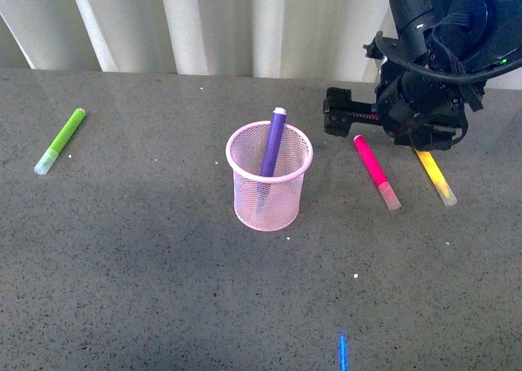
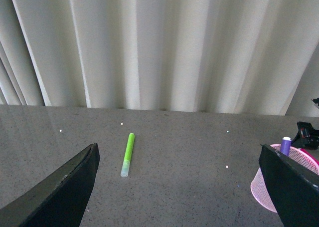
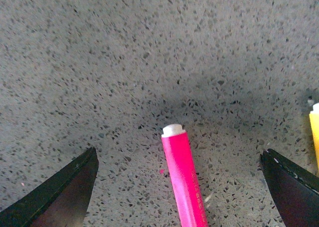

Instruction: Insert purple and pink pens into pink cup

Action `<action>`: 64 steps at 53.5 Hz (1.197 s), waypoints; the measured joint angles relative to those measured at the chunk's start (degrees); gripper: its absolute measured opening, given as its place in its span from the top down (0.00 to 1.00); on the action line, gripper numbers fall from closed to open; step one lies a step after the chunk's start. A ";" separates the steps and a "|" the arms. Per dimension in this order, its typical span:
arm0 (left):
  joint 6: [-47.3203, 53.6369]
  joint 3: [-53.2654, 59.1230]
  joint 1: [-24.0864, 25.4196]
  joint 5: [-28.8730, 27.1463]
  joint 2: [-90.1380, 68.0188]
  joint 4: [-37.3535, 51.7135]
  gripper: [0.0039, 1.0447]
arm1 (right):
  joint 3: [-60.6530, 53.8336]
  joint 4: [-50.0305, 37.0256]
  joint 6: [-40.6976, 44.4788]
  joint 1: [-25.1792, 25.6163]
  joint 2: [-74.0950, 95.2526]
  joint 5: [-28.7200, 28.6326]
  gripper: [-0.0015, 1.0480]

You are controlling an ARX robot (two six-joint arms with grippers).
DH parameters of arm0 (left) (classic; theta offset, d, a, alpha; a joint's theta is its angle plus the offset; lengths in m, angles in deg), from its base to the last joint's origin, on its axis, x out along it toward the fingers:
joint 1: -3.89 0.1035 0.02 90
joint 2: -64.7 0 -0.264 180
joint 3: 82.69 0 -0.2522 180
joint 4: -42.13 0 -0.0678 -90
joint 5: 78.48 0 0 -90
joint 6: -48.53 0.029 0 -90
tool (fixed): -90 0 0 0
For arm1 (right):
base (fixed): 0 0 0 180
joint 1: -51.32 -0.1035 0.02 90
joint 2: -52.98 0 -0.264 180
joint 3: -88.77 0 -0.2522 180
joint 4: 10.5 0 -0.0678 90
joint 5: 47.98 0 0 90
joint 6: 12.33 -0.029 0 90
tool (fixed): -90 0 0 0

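Pink cup (image 1: 281, 212) stands upright near the middle of the table (image 1: 147, 289), with the purple pen (image 1: 273, 143) inside it, tilted against the rim, white end up and clear of the mesh. Pink pen (image 1: 375, 171) lies flat on the table to the right of the cup, apart from it, clear cap toward the near edge. Faint print runs along its barrel in the right wrist view but cannot be read. Yellow marker (image 1: 435, 175) lies just beyond it to the right, its far end hidden under the right arm. Right gripper (image 3: 178, 154) hangs over the pink pen's white end, jaws spread wide to either side and touching nothing. Left gripper (image 2: 178, 149) has its jaws spread and empty, facing the lime green marker (image 2: 127, 154) lying far left, with a pale curtain (image 2: 159, 42) behind
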 joint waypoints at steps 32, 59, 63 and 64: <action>0.00 0.00 0.00 0.00 0.00 0.00 0.06 | 0.02 -2.51 0.09 0.11 2.89 1.27 0.40; 0.00 0.00 0.00 0.00 0.00 0.00 0.06 | -1.33 -5.35 0.09 1.73 2.82 -0.17 0.89; 0.00 0.00 0.00 0.00 0.00 0.00 0.06 | -2.82 -7.52 -0.61 2.01 2.16 -1.75 0.89; 0.00 0.00 0.00 0.00 0.00 0.00 0.06 | -3.13 -8.00 -0.68 2.05 2.05 -1.90 0.89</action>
